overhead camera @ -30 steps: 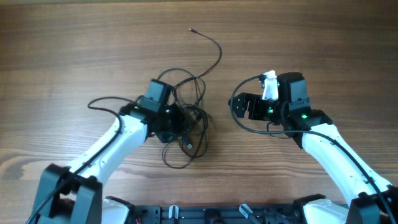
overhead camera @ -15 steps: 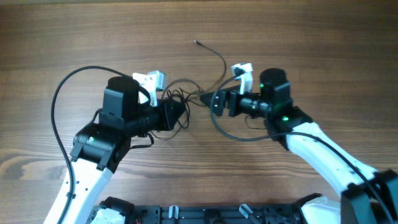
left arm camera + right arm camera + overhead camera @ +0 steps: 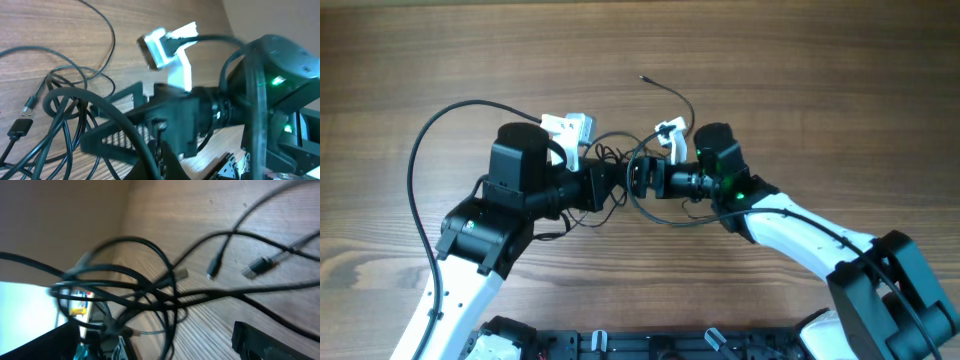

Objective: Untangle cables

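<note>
The cables (image 3: 616,158) are thin black wires knotted in a small bundle at the table's middle, with one strand curving up to a tiny plug end (image 3: 643,77). My left gripper (image 3: 607,186) is shut on the cables from the left, holding the bundle off the wood. From the right, my open right gripper (image 3: 638,180) faces it with the bundle at its fingers. In the left wrist view the cables (image 3: 55,107) hang left with USB plugs (image 3: 19,128), and a strand runs into my left gripper (image 3: 161,166). The right wrist view shows the cables (image 3: 150,291) blurred ahead of my right gripper (image 3: 165,345), one finger (image 3: 267,341) low right.
A thick black arm cable (image 3: 423,150) loops out to the left of the left arm. Another arm cable (image 3: 672,218) sags under the right wrist. White camera mounts (image 3: 566,128) sit on both wrists. The arms' base (image 3: 620,345) runs along the near edge.
My right gripper has swung left across the table, closing in on the bundle and the left gripper. The left gripper lifted the bundle from the wood a second ago and now holds nearly still.
</note>
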Robot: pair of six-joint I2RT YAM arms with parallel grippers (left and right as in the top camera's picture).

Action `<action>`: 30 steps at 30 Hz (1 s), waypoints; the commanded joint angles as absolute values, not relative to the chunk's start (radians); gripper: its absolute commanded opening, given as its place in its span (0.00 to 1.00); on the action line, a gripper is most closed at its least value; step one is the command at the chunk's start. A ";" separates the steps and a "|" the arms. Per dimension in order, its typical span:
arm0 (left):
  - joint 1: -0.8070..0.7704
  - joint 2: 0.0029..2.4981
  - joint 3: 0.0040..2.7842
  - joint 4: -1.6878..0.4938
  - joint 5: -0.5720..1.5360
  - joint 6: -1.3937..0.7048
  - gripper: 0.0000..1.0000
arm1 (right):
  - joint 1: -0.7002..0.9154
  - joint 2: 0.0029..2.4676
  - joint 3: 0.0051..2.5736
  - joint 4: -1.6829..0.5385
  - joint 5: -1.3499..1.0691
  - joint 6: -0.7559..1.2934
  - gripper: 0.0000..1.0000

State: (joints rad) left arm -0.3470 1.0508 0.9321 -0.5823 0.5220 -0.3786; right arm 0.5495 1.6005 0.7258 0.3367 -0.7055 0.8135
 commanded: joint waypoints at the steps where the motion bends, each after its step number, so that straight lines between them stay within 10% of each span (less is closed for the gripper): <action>1: -0.352 1.041 0.945 -0.572 0.535 -0.355 0.04 | 0.550 1.614 0.726 0.324 -0.611 0.818 1.00; 30: -0.315 0.985 0.945 -0.408 0.751 -0.355 0.04 | 0.653 1.795 0.726 0.478 -0.437 1.058 1.00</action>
